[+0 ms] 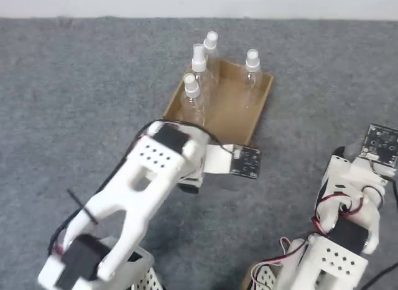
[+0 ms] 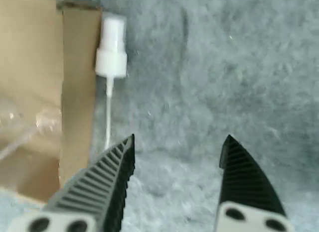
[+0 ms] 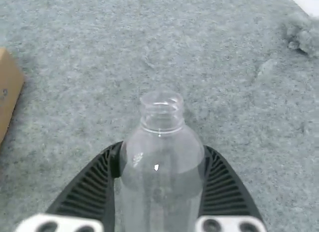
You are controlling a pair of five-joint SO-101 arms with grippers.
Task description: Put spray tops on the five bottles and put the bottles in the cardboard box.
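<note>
Left jaws are apart with nothing between them. The last spray top (image 2: 111,48) lies flat on the tabletop (image 2: 224,67) ahead of them, off-centre toward the jaw nearer the cardboard box (image 2: 75,107). Its head is at the far end and its dip tube (image 2: 107,112) points back at that jaw's tip. It's touching or just beside the box wall, can't tell which. Right jaws are clamped on the body of the uncapped bottle (image 3: 160,157), with the open neck out past the tips. The four other bottles (image 1: 198,84) are capped and standing in the box. Risks as I see them: a straight-in approach puts the box-side jaw on the cardboard, which shoves the box and could tip the capped four. Closing on the thin tube instead of the head likely bends it or flicks the top away. Little room between top and wall for a jaw. At the mate, the tube has to thread a narrow neck, so any tilt misses. The clear bottle looks slick and push-down force could slide it between the right jaws.
</note>
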